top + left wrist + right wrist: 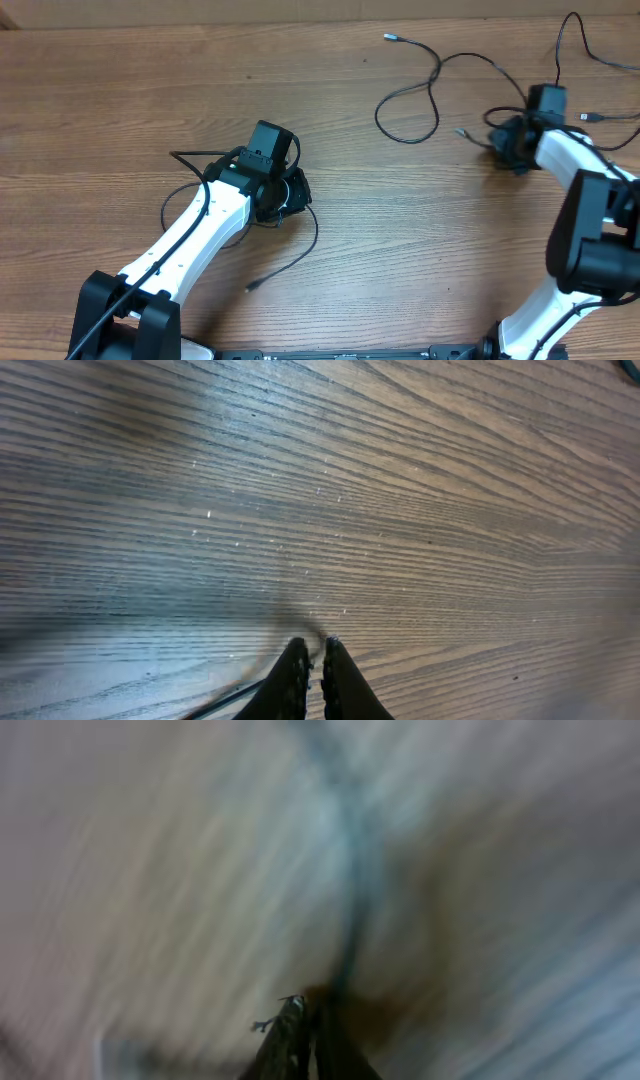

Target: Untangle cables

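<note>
Several thin black cables lie on the wooden table. One cable (pixel 437 75) loops across the top right, and its strand (pixel 348 920) runs straight into my right gripper (pixel 503 142), whose fingers (pixel 290 1030) are pressed together on it; that wrist view is blurred by motion. Another cable (pixel 314 232) curls around my left gripper (pixel 296 192) and ends in a small plug (pixel 251 288). In the left wrist view the gripper (pixel 312 647) is shut low over the wood, and a thin cable (pixel 240 696) comes in from the lower left to its left finger.
A further black cable (pixel 575 30) trails off the top right corner, with a silver-tipped plug (pixel 590 117) beside the right arm. Another plug end (pixel 390 37) lies at the top. Bare wood (pixel 120 110) stretches over the left and middle of the table.
</note>
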You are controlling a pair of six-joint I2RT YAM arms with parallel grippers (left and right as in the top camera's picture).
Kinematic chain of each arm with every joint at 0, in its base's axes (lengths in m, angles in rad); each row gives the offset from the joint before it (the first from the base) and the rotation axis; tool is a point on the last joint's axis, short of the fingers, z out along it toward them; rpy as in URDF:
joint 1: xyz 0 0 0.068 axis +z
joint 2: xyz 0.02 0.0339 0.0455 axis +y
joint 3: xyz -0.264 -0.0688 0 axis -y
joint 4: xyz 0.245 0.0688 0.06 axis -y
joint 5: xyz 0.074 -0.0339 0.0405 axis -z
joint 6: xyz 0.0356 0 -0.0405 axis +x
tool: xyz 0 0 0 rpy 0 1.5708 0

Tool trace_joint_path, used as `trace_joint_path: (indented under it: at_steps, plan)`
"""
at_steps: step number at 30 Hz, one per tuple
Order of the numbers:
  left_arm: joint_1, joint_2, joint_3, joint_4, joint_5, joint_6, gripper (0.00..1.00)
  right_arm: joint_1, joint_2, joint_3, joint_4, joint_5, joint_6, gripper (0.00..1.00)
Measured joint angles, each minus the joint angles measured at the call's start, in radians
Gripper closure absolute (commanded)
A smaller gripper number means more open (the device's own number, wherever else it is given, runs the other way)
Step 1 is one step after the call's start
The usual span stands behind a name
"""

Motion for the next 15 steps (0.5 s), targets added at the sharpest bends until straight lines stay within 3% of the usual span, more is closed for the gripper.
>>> trace_joint_path:
  at_steps: [5, 7, 11, 13, 15]
  plan:
    - [0.000, 0.000, 0.000, 0.000, 0.000, 0.000, 0.95, 0.114, -0.077, 0.000, 0.003, -0.021, -0.005, 0.96]
    - [0.000, 0.000, 0.000, 0.000, 0.000, -0.002, 0.96, 0.158, -0.096, 0.000, 0.004, -0.022, -0.006, 0.85]
    - [0.000, 0.000, 0.000, 0.000, 0.000, -0.003, 0.96, 0.201, -0.098, 0.000, -0.003, -0.019, -0.012, 0.49]
    - [0.000, 0.000, 0.000, -0.004, 0.000, -0.003, 0.96, 0.204, -0.098, 0.003, -0.022, -0.018, -0.007, 0.39]
    - [0.000, 0.000, 0.000, -0.008, 0.000, -0.003, 0.95, 0.203, -0.099, 0.007, -0.063, -0.014, -0.014, 0.35]
